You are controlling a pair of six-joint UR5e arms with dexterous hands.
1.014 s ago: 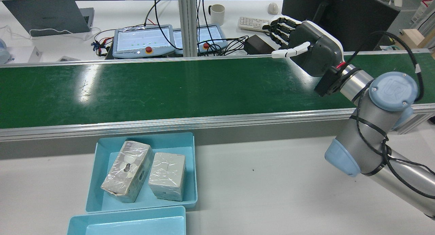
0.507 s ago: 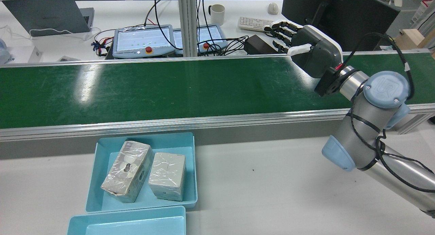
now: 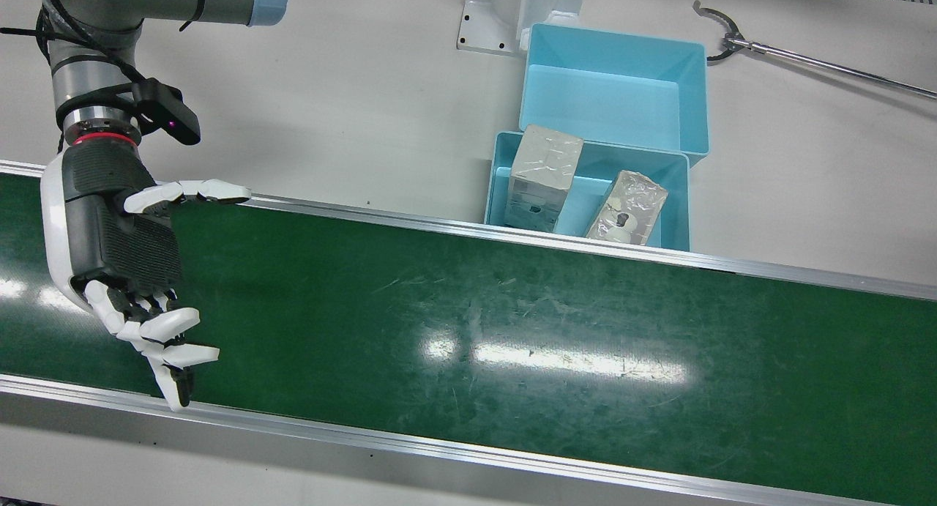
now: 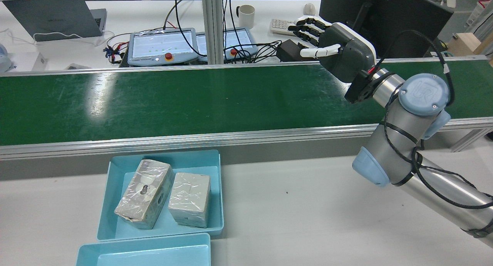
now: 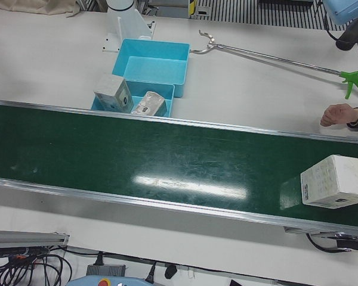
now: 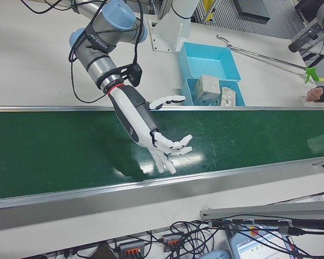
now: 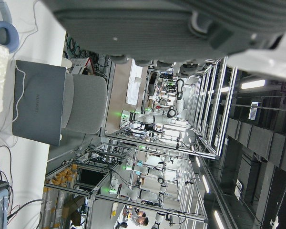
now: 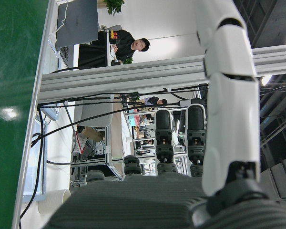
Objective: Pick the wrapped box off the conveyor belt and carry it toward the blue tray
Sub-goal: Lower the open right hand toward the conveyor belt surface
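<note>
Front view showed the right hand (image 3: 121,250) poised above the conveyor belt (image 3: 468,323) at about nine o'clock in the frame, fingers spread wide, thumb held out to the side, and nothing in its grasp. It appeared to hang there as a ready catcher, palm turned along the belt's length, presumably so that a parcel riding the belt would arrive between thumb and fingers.

The wrapped box (image 5: 336,180) sat on the belt at about four o'clock in the left-front view, well apart from that hand and near a person's hand (image 5: 339,113) resting at the table edge around three o'clock. A long reaching tool (image 5: 274,56) lay on the table toward one o'clock.

As for the left hand, only the blurred underside of it showed in its own camera, so I could not tell whether it was spread or closed.

Two trays stood beside the belt. The blue tray (image 4: 111,204) nearer the belt held two wrapped parcels (image 4: 144,193) side by side, at about seven o'clock in the rear view; the second tray (image 3: 688,74) touching it was empty.
</note>
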